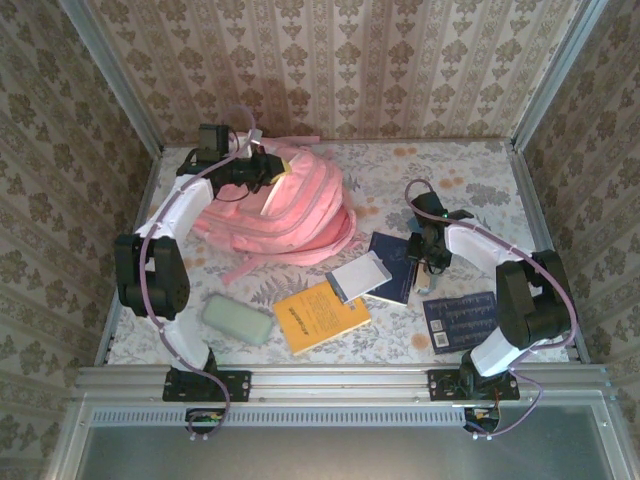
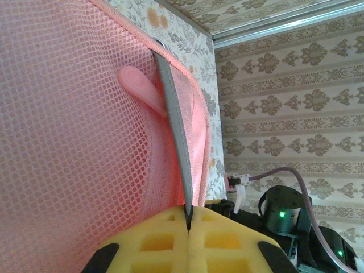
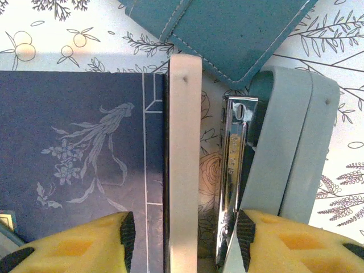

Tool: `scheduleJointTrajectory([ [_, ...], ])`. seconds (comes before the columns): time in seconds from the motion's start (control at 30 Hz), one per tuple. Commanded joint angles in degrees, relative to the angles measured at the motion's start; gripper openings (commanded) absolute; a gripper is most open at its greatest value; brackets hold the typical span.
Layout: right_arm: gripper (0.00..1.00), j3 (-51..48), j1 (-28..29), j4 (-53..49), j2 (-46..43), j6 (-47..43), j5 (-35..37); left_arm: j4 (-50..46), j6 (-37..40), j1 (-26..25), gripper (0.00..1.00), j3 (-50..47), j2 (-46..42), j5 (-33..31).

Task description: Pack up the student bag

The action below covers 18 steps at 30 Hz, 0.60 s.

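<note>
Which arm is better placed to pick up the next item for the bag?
Right. The right end effector sits low with jaws apart over the dark blue book and stapler. The left end effector is shut on the grey edge of the backpack, likely holding it open.

Floral tablecloth carries a pale green case front-left, a yellow book just beside it, and a grey-white notebook overlapping a navy book. A second navy book lies apart on the right. Right wrist view: a teal stitched pouch sits beyond the navy cover, with a slim chrome piece near that cover's edge.
</note>
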Motion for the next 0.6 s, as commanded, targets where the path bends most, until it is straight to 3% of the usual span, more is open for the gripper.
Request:
scheduleJointTrajectory([
  [0.0,0.51,0.5,0.0,0.6,1.9,-1.1,0.4,2.6,-0.8,0.3,0.00,0.2,-2.1,2.7],
  [0.57,0.50,2.6,2.6,-2.4,0.5,1.1,4.6,3.1,-1.2,0.2,0.00,0.0,-1.7,3.3],
])
